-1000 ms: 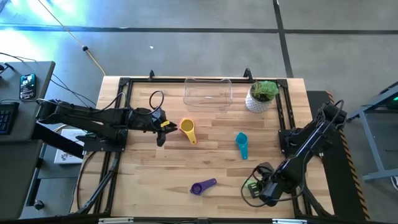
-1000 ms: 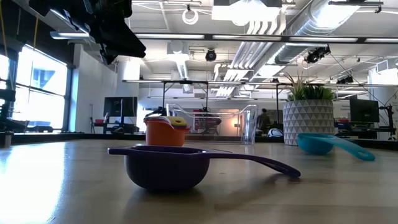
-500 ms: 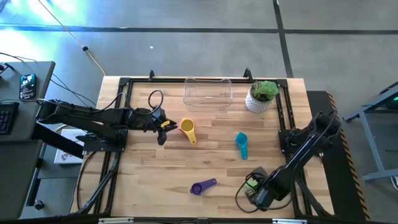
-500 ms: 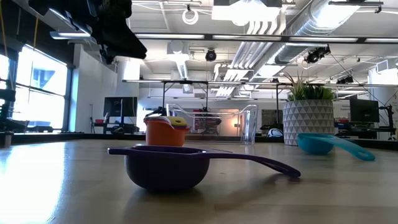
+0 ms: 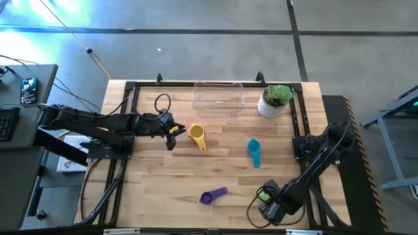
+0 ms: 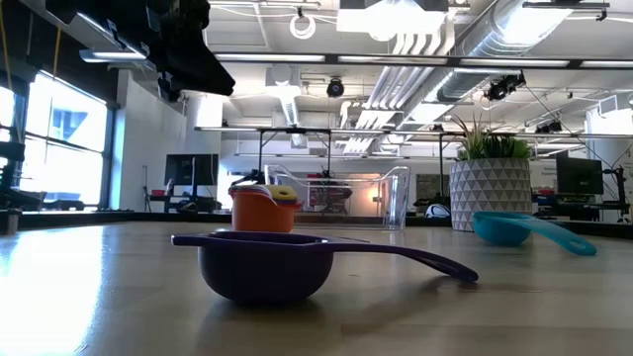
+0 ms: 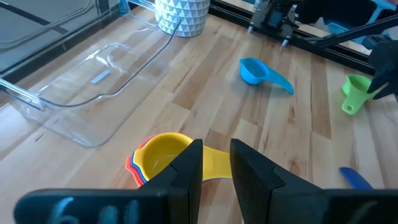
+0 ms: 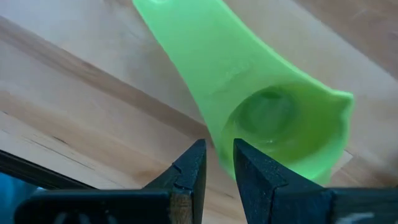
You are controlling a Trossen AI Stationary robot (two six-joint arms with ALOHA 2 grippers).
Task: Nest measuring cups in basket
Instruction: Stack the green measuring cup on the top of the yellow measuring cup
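The green measuring cup [image 8: 267, 106] is under my right gripper [image 8: 219, 155], which is part open near the table's near right corner [image 5: 264, 194]. My left gripper [image 7: 216, 163] is part open and hovers above the table, beside the yellow cup [image 7: 163, 154]. That cup sits nested in an orange one [image 5: 196, 134]. The teal cup [image 5: 253, 151] and the purple cup [image 5: 213, 195] lie on the wood. The clear basket [image 5: 218, 96] stands by the far edge. The blue and red cups' rims show under the yellow cup. My right gripper has its two fingers part open by the green cup, at the bowl's side wall [image 8: 217, 134], close to where the handle joins. The handle [image 8: 168, 25] points away from the fingers. Whether the cup is clear of the table, I cannot tell.
A white pot with a green plant [image 5: 275, 100] stands right of the basket. A black rail frame [image 5: 130, 88] runs along the table's edges. Open wood lies in the table's middle and near left part.
My right gripper has come down toward the green cup, its arm folding lower. The left arm and the cups have kept still.
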